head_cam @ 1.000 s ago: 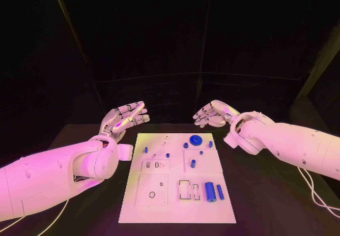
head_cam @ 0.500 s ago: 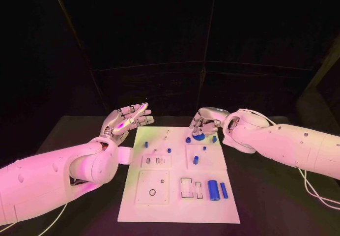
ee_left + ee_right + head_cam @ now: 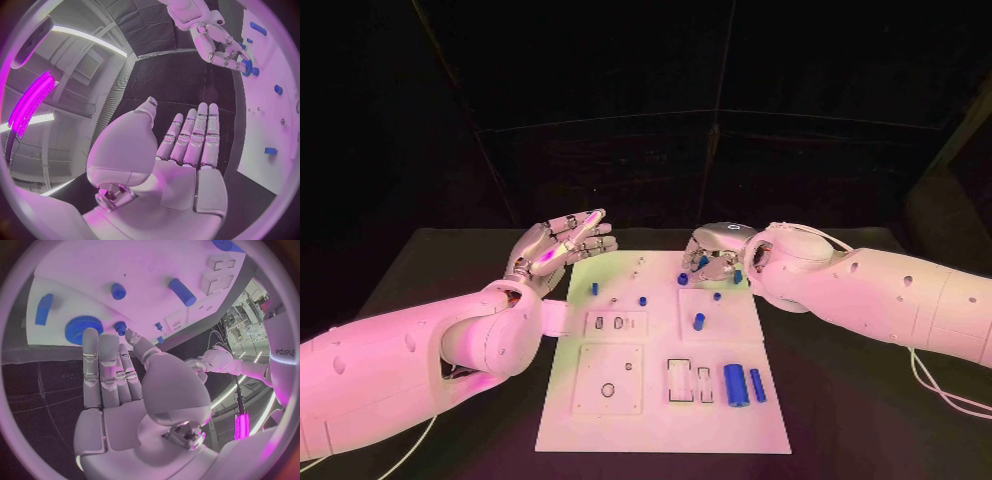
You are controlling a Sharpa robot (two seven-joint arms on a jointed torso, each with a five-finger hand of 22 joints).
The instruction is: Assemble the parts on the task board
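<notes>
Both arms have smooth, rounded white shells dotted with small dark screw holes, swelling into bulbous housings at the wrists. The left hand point(image 3: 561, 245) and right hand point(image 3: 718, 254) are silver, with segmented metallic fingers and pale palm plates. A thin pale cable trails beside the right forearm, another below the left. The right wrist view shows dark lettering on a white shell.

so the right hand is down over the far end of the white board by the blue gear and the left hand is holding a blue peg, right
Not quite. The left hand holds nothing: the left wrist view shows its palm bare and fingers straight and apart. The rest stands: the right hand is over the far end of the white board, by the blue gear.
</notes>
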